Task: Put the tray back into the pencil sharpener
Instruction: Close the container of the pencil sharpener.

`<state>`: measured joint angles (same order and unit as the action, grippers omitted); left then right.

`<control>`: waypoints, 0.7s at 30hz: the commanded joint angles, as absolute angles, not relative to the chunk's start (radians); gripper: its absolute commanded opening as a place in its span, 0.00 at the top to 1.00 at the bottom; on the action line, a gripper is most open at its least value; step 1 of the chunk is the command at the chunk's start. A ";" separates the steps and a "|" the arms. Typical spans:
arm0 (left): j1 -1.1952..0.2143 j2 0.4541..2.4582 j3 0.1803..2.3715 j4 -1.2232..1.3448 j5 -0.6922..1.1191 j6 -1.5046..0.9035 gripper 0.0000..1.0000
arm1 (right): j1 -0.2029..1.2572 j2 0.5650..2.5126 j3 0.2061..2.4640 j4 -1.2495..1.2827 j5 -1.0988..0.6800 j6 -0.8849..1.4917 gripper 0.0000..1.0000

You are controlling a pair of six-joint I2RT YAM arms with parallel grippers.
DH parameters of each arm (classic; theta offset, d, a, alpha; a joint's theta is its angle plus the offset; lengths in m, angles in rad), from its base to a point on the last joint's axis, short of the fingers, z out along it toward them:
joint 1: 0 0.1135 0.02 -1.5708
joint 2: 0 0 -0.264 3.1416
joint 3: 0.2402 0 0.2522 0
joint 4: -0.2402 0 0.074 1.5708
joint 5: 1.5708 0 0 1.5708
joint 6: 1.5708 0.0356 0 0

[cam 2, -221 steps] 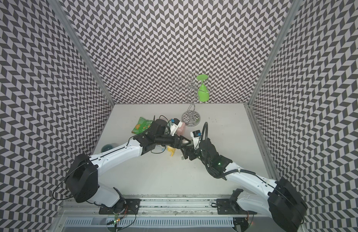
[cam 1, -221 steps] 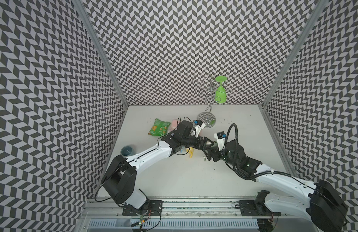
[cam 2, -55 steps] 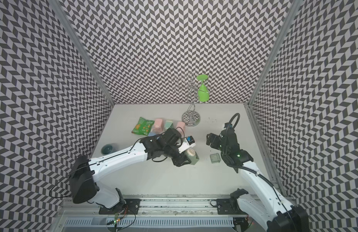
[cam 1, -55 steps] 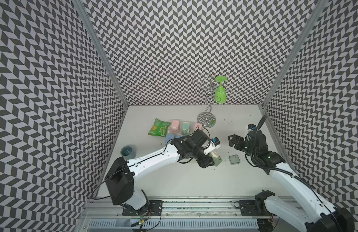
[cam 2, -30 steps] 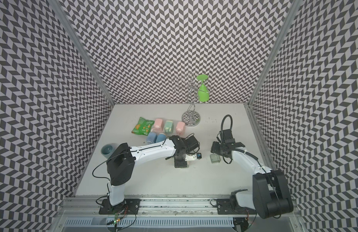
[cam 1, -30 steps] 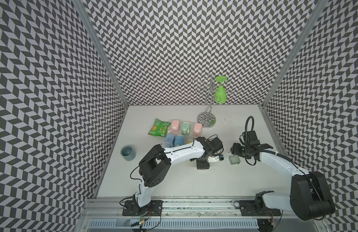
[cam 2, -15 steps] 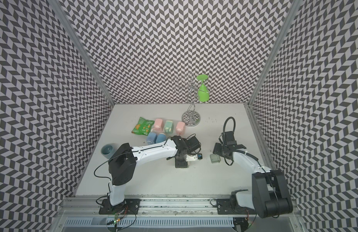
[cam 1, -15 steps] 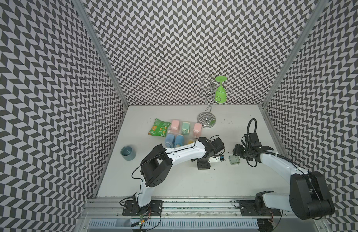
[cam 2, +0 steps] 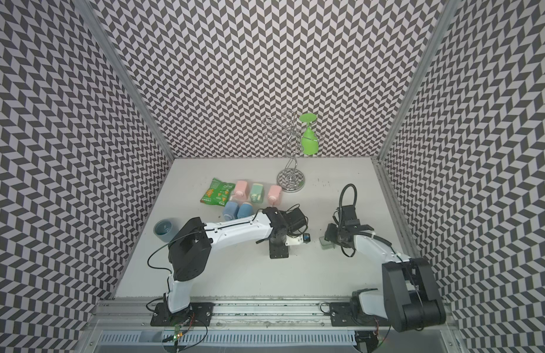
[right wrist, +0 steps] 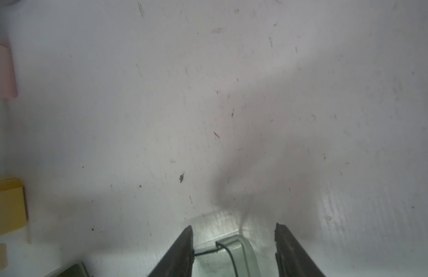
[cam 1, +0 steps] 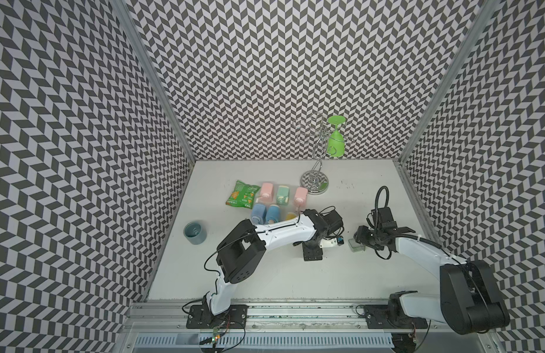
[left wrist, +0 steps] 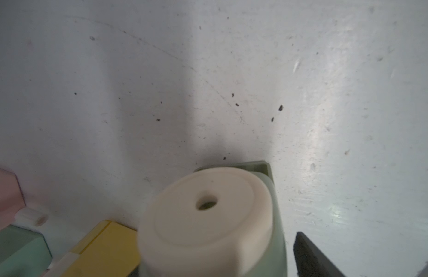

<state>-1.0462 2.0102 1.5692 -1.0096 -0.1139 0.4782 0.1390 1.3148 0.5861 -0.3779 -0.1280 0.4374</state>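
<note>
Right wrist view: the right end effector (right wrist: pixel 233 231) is open, its two dark fingers (right wrist: pixel 178 251) astride the clear tray (right wrist: pixel 232 260), one close against the tray's side, the other just clear of it. The tray rests on the table (right wrist: pixel 208 96). In both top views the tray (cam 1: pixel 356 245) lies at about 3 o'clock of the left end effector (cam 1: pixel 313 253), a bare gap between them. In the left wrist view the sharpener (left wrist: pixel 208 223) stands upright, cream cap and hole uppermost, sage body below. The left end effector looks open: the one finger (left wrist: pixel 311 259) in view stands just clear of the sharpener; the other is out of frame.
</note>
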 commanded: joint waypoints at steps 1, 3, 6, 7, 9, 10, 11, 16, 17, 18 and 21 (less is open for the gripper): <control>-1.050 1.965 1.565 -0.958 -0.091 0.479 0.25 | 0.134 1.296 0.576 -0.349 -0.135 0.431 0.48; -1.049 1.952 1.556 -0.939 -0.079 0.482 0.27 | 0.135 1.295 0.575 -0.355 -0.144 0.423 0.49; -1.047 1.938 1.534 -0.911 -0.059 0.488 0.30 | 0.137 1.282 0.570 -0.354 -0.175 0.420 0.48; -1.047 1.933 1.524 -0.901 -0.053 0.489 0.32 | 0.139 1.275 0.571 -0.355 -0.189 0.422 0.48; -1.046 1.923 1.506 -0.884 -0.041 0.497 0.33 | 0.144 1.262 0.566 -0.356 -0.216 0.428 0.45; -1.046 1.919 1.497 -0.877 -0.036 0.501 0.34 | 0.147 1.253 0.563 -0.357 -0.229 0.434 0.44; -1.046 1.917 1.489 -0.871 -0.032 0.506 0.34 | 0.148 1.242 0.556 -0.360 -0.237 0.439 0.41; -1.045 1.907 1.471 -0.862 -0.040 0.517 0.34 | 0.153 1.176 0.539 -0.388 -0.177 0.493 0.35; -1.044 1.903 1.469 -0.858 -0.041 0.517 0.34 | 0.153 1.169 0.533 -0.388 -0.172 0.507 0.35; -1.043 1.901 1.468 -0.855 -0.041 0.518 0.34 | 0.154 1.170 0.527 -0.386 -0.179 0.516 0.35; -1.042 1.900 1.465 -0.850 -0.037 0.518 0.35 | 0.170 1.185 0.503 -0.370 -0.227 0.535 0.36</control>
